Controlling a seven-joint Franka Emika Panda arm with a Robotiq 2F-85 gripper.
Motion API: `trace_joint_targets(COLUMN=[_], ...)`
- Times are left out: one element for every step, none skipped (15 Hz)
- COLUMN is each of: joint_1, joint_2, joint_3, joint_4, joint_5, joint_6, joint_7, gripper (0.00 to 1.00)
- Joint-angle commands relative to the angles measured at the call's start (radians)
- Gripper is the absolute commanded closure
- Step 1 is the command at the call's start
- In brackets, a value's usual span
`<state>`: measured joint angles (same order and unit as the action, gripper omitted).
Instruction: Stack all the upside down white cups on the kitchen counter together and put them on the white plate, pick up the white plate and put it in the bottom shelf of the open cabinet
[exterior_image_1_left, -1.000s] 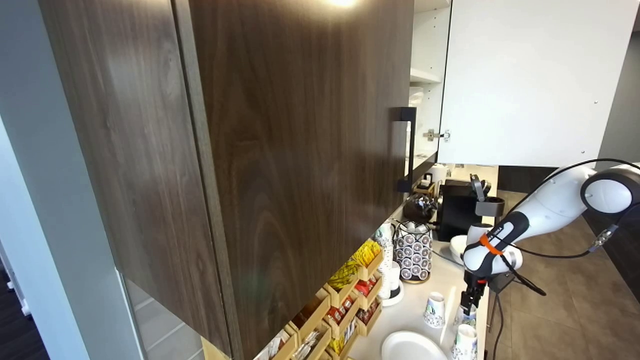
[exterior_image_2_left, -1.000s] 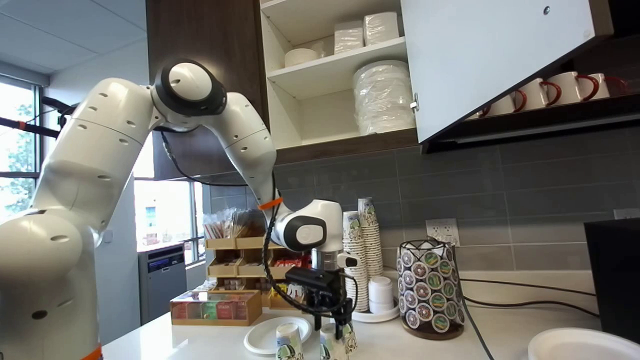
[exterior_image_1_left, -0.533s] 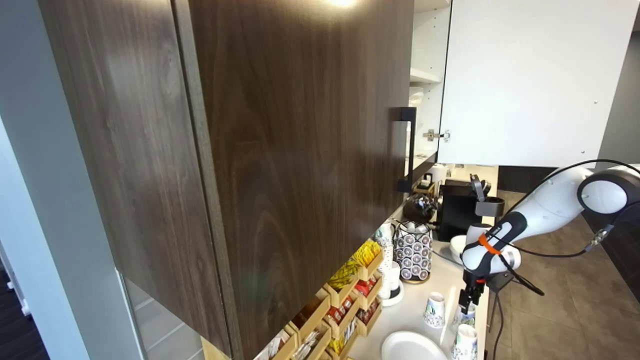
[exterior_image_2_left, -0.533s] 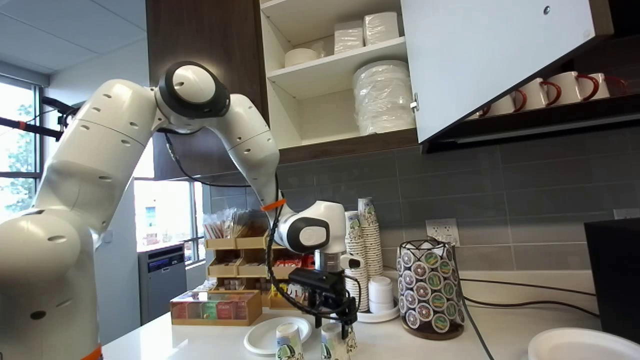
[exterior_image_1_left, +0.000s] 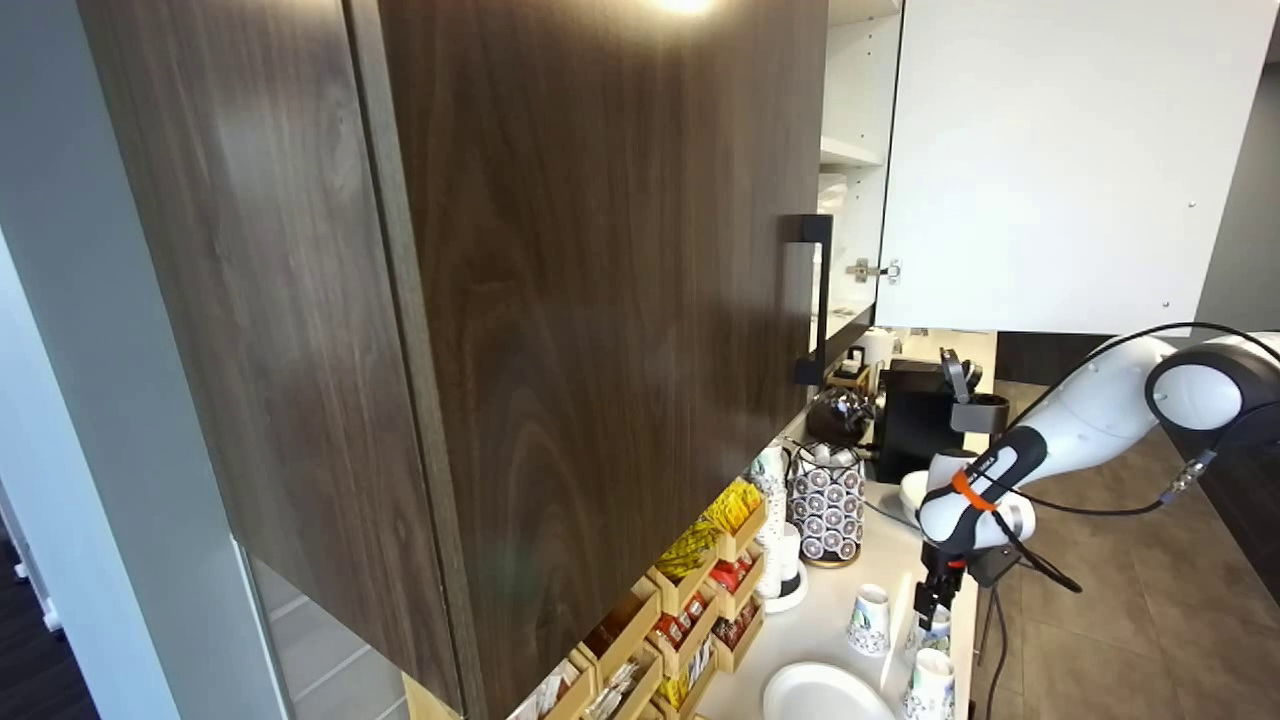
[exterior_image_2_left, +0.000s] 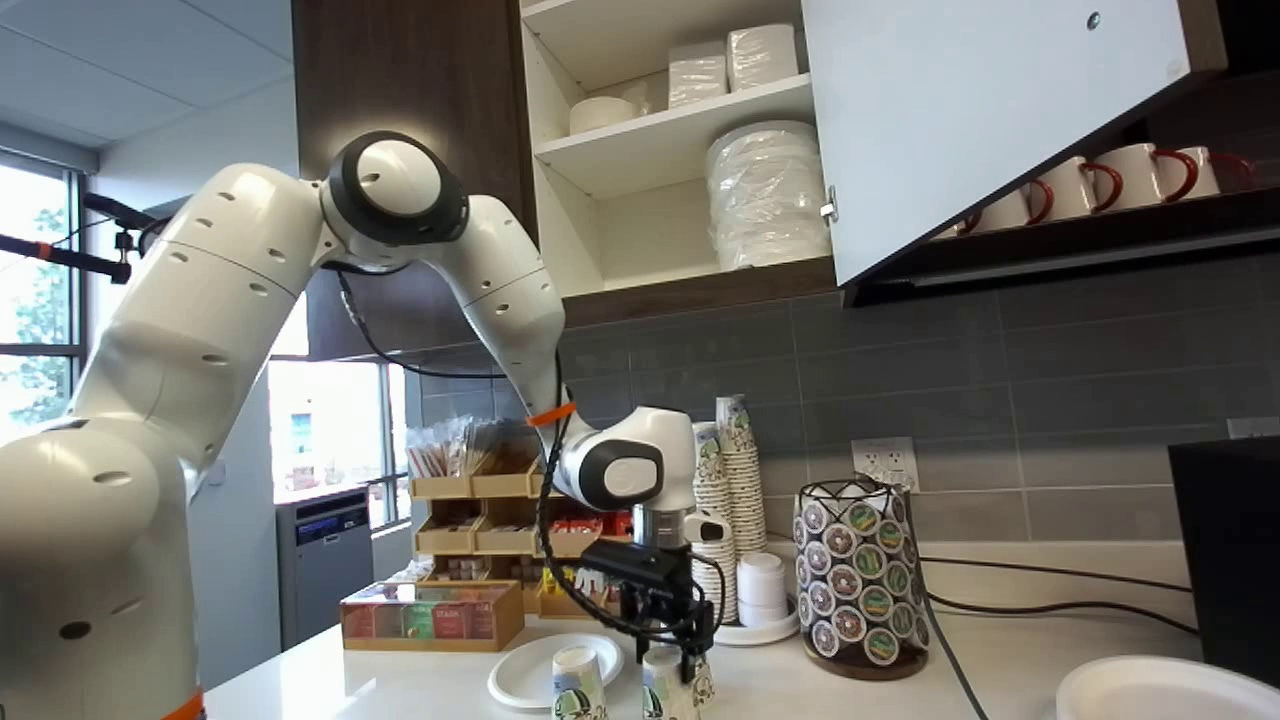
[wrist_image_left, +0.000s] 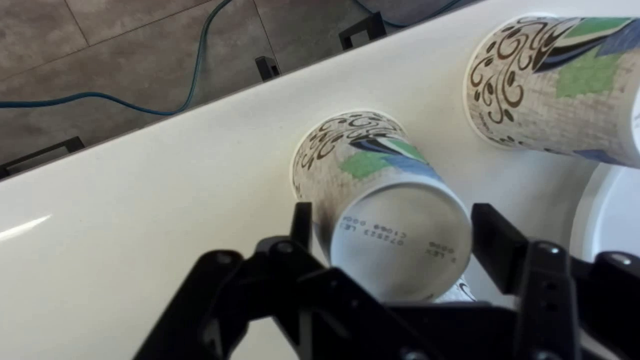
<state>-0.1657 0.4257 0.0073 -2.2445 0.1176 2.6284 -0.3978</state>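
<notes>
Wrist view: claw (wrist_image_left: 392, 222) straddles 1 cup (wrist_image_left: 385, 207).

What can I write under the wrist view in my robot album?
The robot's open hand frames an upside-down patterned paper cup on the kitchen counter, with another cup nearby.

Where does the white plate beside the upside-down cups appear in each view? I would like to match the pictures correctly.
In an exterior view: the white plate is at the bottom edge, right of centre, cut off.
In an exterior view: the white plate is low, left of centre, partly behind a paper cup.
In the wrist view: the white plate is at the right edge, cut off.
Shared landmark: the upside-down cup at the tool.
</notes>
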Motion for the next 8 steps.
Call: trace_joint_targets(joint_1=[-0.016, -0.01, -0.007, -0.002, 0.01, 0.019, 0.037, 0.057], joint_2=[0.023, 0.017, 0.006, -0.008, -0.03, -0.049, -0.075, -0.104], joint_3=[0.018, 0.013, 0.011, 0.006, -0.006, -0.016, -0.035, -0.054], joint_4=[0.028, 0.03, 0.029, 0.028, 0.026, 0.025, 0.023, 0.023], joint_5=[-0.006, -0.015, -0.023, -0.033, -0.057, -0.082, -0.122, -0.17], joint_6=[-0.01, -0.015, -0.021, -0.029, -0.043, -0.052, -0.068, -0.094], joint_7=[0.008, 0.014, 0.017, 0.023, 0.036, 0.047, 0.071, 0.1], gripper=[0.51, 0.58, 0.59, 0.59, 0.59, 0.59, 0.59, 0.59])
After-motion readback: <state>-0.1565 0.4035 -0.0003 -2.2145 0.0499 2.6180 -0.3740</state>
